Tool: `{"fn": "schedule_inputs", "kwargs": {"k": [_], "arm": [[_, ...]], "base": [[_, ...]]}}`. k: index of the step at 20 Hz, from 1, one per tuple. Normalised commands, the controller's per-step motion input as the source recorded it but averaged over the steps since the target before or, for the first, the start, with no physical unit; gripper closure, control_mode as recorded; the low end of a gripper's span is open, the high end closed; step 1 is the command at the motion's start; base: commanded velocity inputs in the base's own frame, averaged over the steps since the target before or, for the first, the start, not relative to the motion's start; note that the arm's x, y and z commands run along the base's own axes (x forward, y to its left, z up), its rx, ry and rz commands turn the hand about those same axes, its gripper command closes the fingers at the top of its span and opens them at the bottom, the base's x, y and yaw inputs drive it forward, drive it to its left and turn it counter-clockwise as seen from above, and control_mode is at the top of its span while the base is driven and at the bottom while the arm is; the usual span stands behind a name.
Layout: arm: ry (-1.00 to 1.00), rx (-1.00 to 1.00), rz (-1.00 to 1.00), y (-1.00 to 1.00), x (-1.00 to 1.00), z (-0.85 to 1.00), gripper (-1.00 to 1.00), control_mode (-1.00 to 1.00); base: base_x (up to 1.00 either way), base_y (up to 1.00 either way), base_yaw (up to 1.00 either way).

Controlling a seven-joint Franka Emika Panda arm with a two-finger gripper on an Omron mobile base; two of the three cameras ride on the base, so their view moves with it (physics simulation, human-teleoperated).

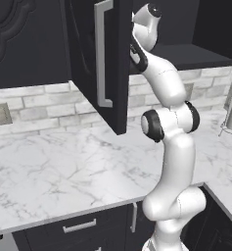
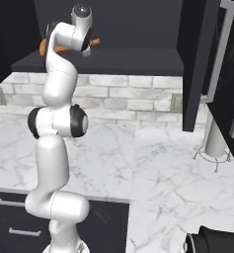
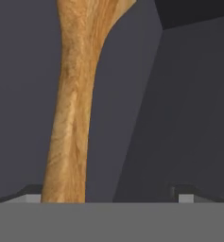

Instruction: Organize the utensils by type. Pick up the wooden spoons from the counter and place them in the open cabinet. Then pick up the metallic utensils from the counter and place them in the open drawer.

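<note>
1. Utensils are the subject; the piece on show is an orange-brown wooden spoon [image 3: 71, 108] with a long handle widening toward its bowl. It lies inside the open black wall cabinet [image 2: 103, 62], on or just above the dark inner shelf; contact with the shelf cannot be confirmed.
2. White marble counter with grey veins [image 1: 73, 171]: a paper-towel holder stands on it in the base views; the other spoon and the metal pieces are not accounted for from these views.
3. Cabinet's ornate panel door with its long silver bar handle [image 1: 104, 54] stands swung out beside the arm. A wide withdrawal could, in my judgement, clip it.
4. Two-finger gripper [image 3: 108, 193]: the tips stand far apart at the bottom of the hand view. The handle passes close to one tip with a clear gap to the other, so the jaws grip nothing.
5. Handling assessment, as judgement:
   - rigid, light, not fragile;
   - grained wood should offer fair friction;
   - the straight mid-handle is the sound place to take hold, jaws across its narrow width;
   - the rounded bowl end would seat poorly between flat pads.
</note>
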Motion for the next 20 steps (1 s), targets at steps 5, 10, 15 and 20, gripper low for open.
{"fn": "schedule_inputs", "kwargs": {"k": [5,10,15,20], "arm": [[0.14,0.10,0.01,0.00,-0.06,-0.36,-1.00,-1.00],[0.18,0.19,0.00,0.00,-0.01,-0.29,-1.00,-1.00],[0.14,0.25,-0.03,0.10,-0.07,-0.08,-1.00,-1.00],[0.09,0.21,-0.03,0.22,-0.11,-0.02,-1.00,-1.00]], "base": [[0.00,0.00,0.00],[0.00,0.00,0.00],[0.00,0.00,0.00],[0.00,0.00,0.00]]}}
